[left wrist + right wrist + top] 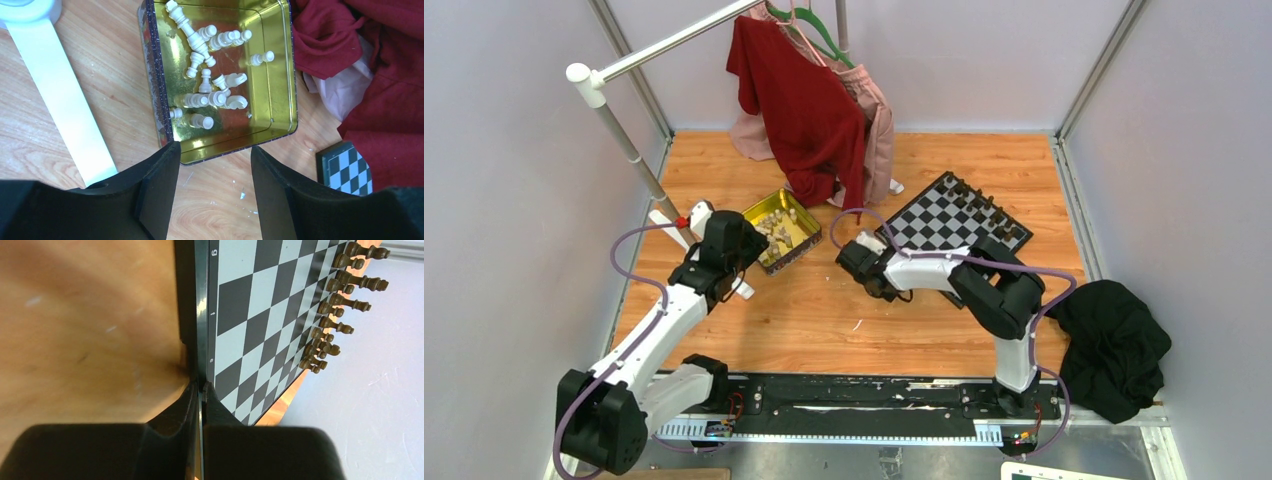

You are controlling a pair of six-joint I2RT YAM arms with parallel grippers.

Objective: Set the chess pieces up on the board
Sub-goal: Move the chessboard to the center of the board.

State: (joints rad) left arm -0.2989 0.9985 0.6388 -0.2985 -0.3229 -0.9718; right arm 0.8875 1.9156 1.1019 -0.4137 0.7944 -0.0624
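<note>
- My left gripper hangs low over the light wooden table. Its jaws stand partly apart with nothing between them, just short of the near wall of the shiny gold square tin.
- The small cream turned chess pieces stand upright or lie on their sides in a loose heap on the tin's floor. One stands apart from the heap, nearer the right wall.
- The flat black-and-white checkered chessboard lies on the table to the right of the tin, turned so that one corner points towards the hanging clothes.
- The small dark brown chess pieces stand upright in two rows along the chessboard's far edge.
- My right gripper has its jaws pressed together, with the tips at the chessboard's thin black border on the side away from the dark pieces. I cannot tell whether they touch it.
- A dark red garment and a pale pink garment hang from a green hanger on a white rail. Their hems reach the table behind the tin.
- A crumpled black cloth lies at the table's right edge.
</note>
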